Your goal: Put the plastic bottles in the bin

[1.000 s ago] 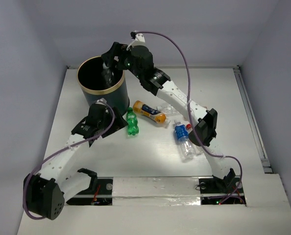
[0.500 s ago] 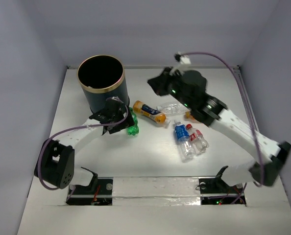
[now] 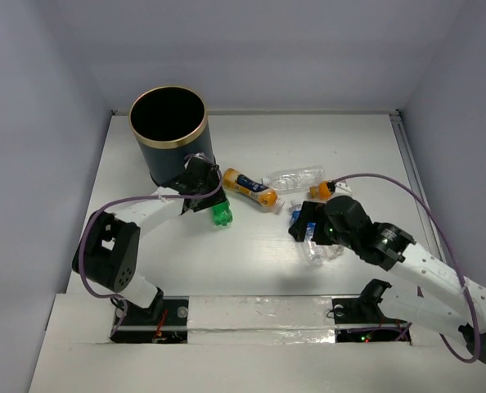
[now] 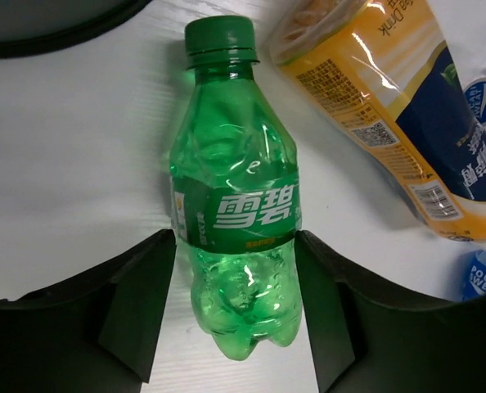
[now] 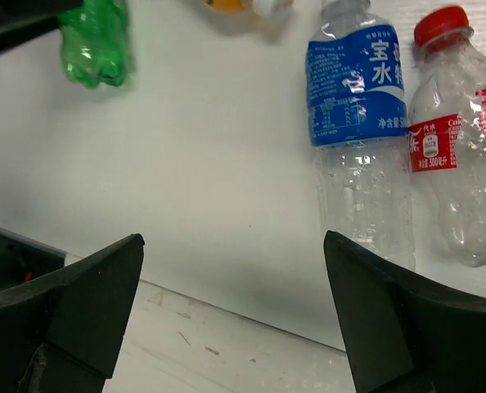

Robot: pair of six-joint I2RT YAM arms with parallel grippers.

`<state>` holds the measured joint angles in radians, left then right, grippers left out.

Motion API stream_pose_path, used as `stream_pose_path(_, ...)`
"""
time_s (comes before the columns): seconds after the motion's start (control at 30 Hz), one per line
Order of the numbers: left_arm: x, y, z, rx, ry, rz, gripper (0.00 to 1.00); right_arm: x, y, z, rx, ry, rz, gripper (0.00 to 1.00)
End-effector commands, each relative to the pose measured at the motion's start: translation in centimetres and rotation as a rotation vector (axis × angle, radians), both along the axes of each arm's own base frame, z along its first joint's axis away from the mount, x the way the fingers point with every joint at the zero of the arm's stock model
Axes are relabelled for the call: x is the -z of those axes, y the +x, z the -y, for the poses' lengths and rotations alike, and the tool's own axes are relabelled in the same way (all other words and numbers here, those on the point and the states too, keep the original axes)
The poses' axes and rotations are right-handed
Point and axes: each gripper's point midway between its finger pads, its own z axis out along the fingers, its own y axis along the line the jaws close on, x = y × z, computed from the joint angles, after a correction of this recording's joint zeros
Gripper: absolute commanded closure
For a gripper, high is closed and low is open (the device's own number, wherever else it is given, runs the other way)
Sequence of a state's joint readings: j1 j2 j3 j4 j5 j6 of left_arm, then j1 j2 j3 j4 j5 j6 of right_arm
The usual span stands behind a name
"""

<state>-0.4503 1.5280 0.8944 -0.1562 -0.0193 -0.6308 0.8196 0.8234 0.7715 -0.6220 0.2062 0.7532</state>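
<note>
The left arm (image 3: 141, 214) and the right arm (image 3: 431, 274) are both wearing smooth white plastic shells along their links. Bulky matte-black joint housings (image 3: 349, 219) are breaking up the white, the biggest sitting just behind each gripper and at the end of each arm farthest from it. A thin purple cable (image 3: 390, 177) is looping free from behind the right gripper (image 5: 235, 311) toward its base, a matching purple cable (image 3: 132, 201) is running along the links behind the left gripper (image 4: 235, 319), and both grippers are showing two flat, angular matte-black fingers (image 4: 132, 315) with bevelled inner faces.
</note>
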Motion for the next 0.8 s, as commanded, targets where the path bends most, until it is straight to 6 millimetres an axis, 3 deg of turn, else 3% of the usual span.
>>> stream_pose_path(0.0,0.3,-0.2,-0.1,-0.018,0.019,0.012,0.48,1.7,0.1,0.3,0.041,-0.050,-0.061,0.03)
stream_pose_path(0.07,0.5,-0.8,0.2,-0.021,0.011,0.009,0.51,3.3,0.7,0.6,0.068,-0.111,-0.094,0.03)
stream_pose_path(0.13,1.0,-1.9,0.5,-0.013,0.012,-0.005,0.61,3.6,1.5,1.4,0.111,-0.150,-0.086,0.03)
stream_pose_path(0.2,0.8,-2.8,0.4,-0.024,0.005,0.002,0.64,3.6,2.3,2.2,0.142,-0.177,-0.075,0.03)
stream_pose_path(0.27,-0.3,-3.3,0.5,-0.027,-0.013,0.028,0.70,3.3,2.8,2.7,0.155,-0.198,-0.062,0.03)
stream_pose_path(0.43,-3.3,-5.1,0.6,-0.018,-0.044,0.092,0.77,5.8,4.9,4.4,0.170,-0.296,-0.101,0.02)
stream_pose_path(0.53,-4.2,-5.8,0.1,-0.032,-0.058,0.104,0.81,7.3,5.7,4.1,0.131,-0.310,-0.120,0.01)
stream_pose_path(0.6,-5.0,-6.3,0.2,-0.027,-0.070,0.108,0.82,7.7,6.1,3.6,0.097,-0.322,-0.121,0.01)
stream_pose_path(0.7,-7.9,-6.5,0.4,-0.025,-0.114,0.165,0.83,8.2,7.1,2.8,0.066,-0.344,-0.125,0.02)
stream_pose_path(0.77,-8.8,-6.4,0.4,-0.018,-0.117,0.184,0.69,8.5,7.7,2.2,0.049,-0.355,-0.133,0.02)
